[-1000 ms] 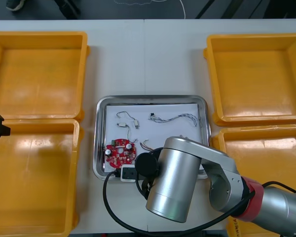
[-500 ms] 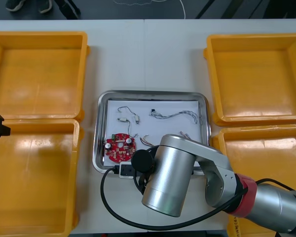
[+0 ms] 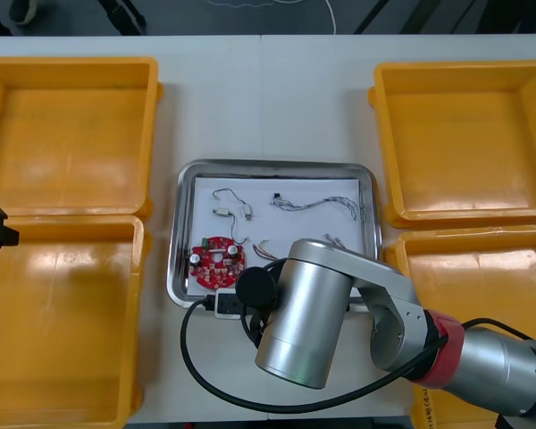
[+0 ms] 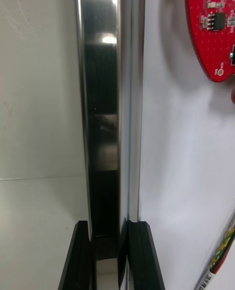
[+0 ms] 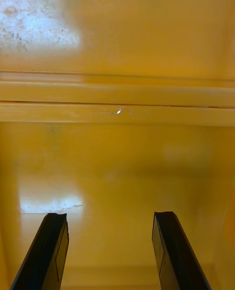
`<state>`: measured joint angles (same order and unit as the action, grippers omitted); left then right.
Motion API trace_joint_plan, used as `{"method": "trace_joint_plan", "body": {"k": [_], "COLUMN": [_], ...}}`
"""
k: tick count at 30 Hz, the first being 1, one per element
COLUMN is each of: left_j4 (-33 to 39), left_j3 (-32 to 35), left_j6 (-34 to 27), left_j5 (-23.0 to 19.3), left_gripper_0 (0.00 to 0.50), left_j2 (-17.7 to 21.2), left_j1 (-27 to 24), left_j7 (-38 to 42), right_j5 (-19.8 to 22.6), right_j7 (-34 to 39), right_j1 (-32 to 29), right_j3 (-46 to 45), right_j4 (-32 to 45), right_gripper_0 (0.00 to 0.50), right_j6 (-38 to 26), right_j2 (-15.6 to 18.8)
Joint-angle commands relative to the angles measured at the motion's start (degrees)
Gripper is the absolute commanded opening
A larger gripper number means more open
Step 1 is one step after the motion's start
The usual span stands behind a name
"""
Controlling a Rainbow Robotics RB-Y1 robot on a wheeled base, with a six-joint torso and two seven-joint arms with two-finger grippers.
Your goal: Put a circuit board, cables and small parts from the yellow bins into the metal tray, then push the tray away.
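Tray [image 3: 272, 165] sits mid-table [image 3: 263, 98], slightly farther away than a second ago, with the board [image 3: 217, 264] and cables [image 3: 313, 204] inside. Right gripper [image 4: 108, 229] is clamped on its near rim. Left gripper [image 5: 110, 251] hangs wide open, empty, over the near left bin [image 3: 62, 313].

Overhead front view and close right wrist view share the metal tray [image 3: 272, 166].

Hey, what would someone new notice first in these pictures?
The right gripper grips the near rim of the metal tray at mid-table, which holds a red circuit board and thin cables. The left gripper hangs open over a yellow bin at the left.
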<state>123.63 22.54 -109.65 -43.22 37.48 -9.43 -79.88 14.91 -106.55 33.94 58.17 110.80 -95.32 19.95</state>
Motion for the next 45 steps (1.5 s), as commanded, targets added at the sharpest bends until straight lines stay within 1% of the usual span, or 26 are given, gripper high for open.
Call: {"method": "trace_joint_plan", "body": {"k": [1, 8, 13, 28, 34, 36, 43, 45], "left_j4": [1.79, 1.79, 1.79, 1.79, 1.79, 1.79, 1.79, 1.79], "left_j3": [-0.4, -0.4, -0.4, -0.4, -0.4, -0.4, -0.4, -0.4], "left_j6": [-0.35, -0.35, -0.35, -0.35, -0.35, -0.35, -0.35, -0.35], "left_j5": [-0.46, -0.46, -0.46, -0.46, -0.46, -0.46, -0.46, -0.46], "left_gripper_0": [0.5, 0.5, 0.5, 0.5, 0.5, 0.5, 0.5, 0.5], "left_j2": [2.42, 2.42, 2.42, 2.42, 2.42, 2.42, 2.42, 2.42], "left_j1": [1.17, 1.17, 1.17, 1.17, 1.17, 1.17, 1.17, 1.17], "left_j7": [0.25, 0.25, 0.25, 0.25, 0.25, 0.25, 0.25, 0.25], "right_j5": [-1.2, -1.2, -0.41, -0.41, 0.47, 0.73, 0.82, 1.52], "right_j7": [-3.14, -3.93, -4.28, -5.16, -5.25, -5.43, -5.87, -5.95], "right_j1": [2.09, 3.68, 4.64, 6.84, 9.3, 10.35, 11.32, 11.85], "right_j3": [0.8, 0.36, -0.78, -2.72, -3.42, -3.86, -5.0, -5.44], "right_j4": [0.38, 0.38, 0.29, 0.29, -2.96, -5.16, -7.97, -8.85], "right_gripper_0": [0.0, 0.0, 0.0, 0.0, 0.0, 0.0, 0.0, 0.0], "right_j6": [-0.22, -1.01, -1.71, -2.33, -2.07, -1.98, 0.48, 1.36], "right_j2": [-0.88, -0.7, -0.7, 0.18, 0.09, -0.44, -0.52, -0.52]}}
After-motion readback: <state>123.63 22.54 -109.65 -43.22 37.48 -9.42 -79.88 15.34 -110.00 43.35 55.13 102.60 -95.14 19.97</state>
